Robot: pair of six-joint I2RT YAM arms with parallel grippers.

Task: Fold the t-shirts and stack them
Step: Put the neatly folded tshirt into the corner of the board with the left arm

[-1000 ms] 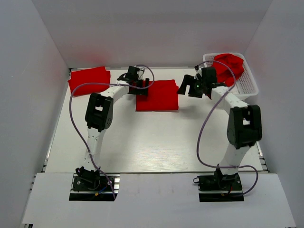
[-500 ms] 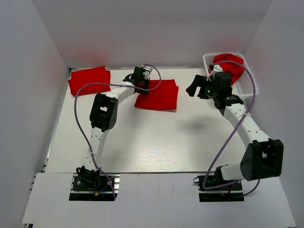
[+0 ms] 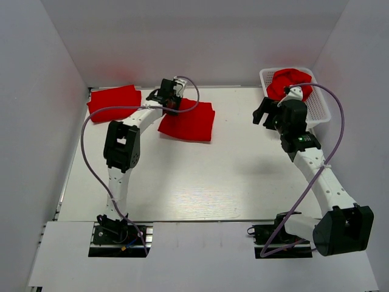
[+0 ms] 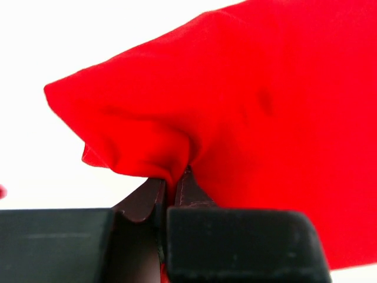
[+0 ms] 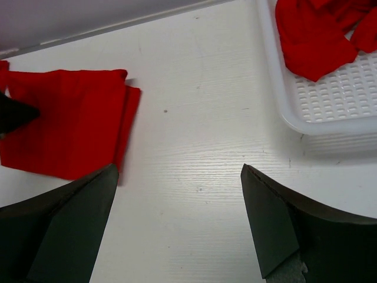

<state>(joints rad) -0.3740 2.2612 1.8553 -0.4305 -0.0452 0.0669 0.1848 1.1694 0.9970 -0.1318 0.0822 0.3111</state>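
As left fingers drag t-shirt leftward, right arm retreats.

The right gripper hangs over the white desk with its two dark fingers spread wide, the desk surface showing between them. Ahead and to the left of it a folded t-shirt lies flat, its stacked layers stepping out along the edge nearest the gripper's centre line. A black shape touches the cloth at its far-left side. Ahead and to the right stands a white mesh basket holding crumpled t-shirts, well apart from the folded one.
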